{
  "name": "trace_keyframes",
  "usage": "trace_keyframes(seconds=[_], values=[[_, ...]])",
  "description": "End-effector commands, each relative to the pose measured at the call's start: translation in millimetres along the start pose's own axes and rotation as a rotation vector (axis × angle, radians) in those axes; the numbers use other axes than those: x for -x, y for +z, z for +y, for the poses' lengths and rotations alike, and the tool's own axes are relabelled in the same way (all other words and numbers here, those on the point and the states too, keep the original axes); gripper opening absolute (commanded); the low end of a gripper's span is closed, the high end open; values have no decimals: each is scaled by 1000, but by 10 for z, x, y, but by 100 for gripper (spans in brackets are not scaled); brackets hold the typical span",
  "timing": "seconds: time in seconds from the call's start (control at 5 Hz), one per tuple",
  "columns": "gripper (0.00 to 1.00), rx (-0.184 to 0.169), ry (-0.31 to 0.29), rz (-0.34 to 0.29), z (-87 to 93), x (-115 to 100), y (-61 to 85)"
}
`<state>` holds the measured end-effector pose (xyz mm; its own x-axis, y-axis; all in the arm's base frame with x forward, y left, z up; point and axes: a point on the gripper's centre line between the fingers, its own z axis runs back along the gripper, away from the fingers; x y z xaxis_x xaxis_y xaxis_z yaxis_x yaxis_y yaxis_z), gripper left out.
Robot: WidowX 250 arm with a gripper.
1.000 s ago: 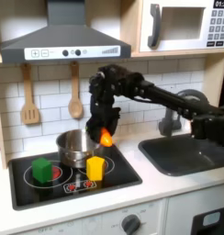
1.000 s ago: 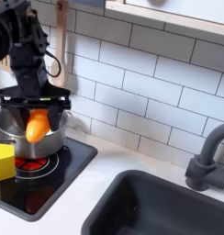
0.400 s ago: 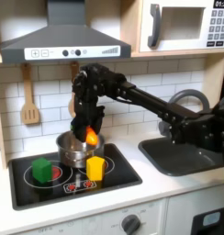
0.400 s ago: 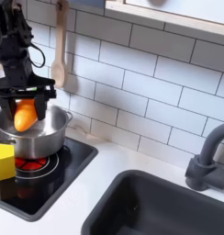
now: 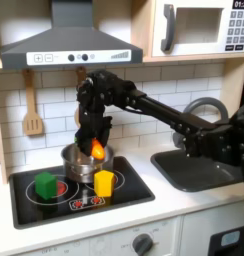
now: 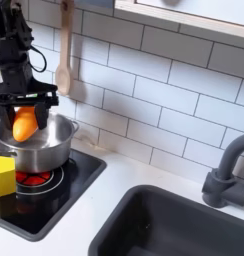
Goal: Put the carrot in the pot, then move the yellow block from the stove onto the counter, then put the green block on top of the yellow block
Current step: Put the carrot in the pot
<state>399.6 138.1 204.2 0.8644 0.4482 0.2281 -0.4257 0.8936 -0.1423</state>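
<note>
The jaws pinch the carrot (image 6: 26, 124) just above the pot (image 6: 39, 150) on the stove (image 5: 79, 195). Yellow block (image 5: 104, 182) stands just before the pot, green block (image 5: 45, 184) on the first exterior view's left burner.

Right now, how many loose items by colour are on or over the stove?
Orange: 1, the carrot held by the gripper above the pot
Yellow: 1, the yellow block
Green: 1, the green block
Steel: 1, the pot
Total: 4

First exterior view faces frontally; second, nearer, from the side, sharing the stove (image 5: 79, 190).
</note>
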Motion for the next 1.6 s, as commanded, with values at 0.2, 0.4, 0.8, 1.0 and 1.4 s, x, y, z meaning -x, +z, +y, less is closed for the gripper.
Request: trace_keyframes(seconds=[0.2, 0.4, 0.8, 1.0, 1.4], values=[[0, -13, -3, 27, 22, 75, -141], [70, -13, -7, 34, 15, 82, -149], [100, -23, 5, 29, 38, 89, -139], [100, -14, 9, 29, 33, 90, -144], [100, 0, -11, 10, -20, 54, 1]])
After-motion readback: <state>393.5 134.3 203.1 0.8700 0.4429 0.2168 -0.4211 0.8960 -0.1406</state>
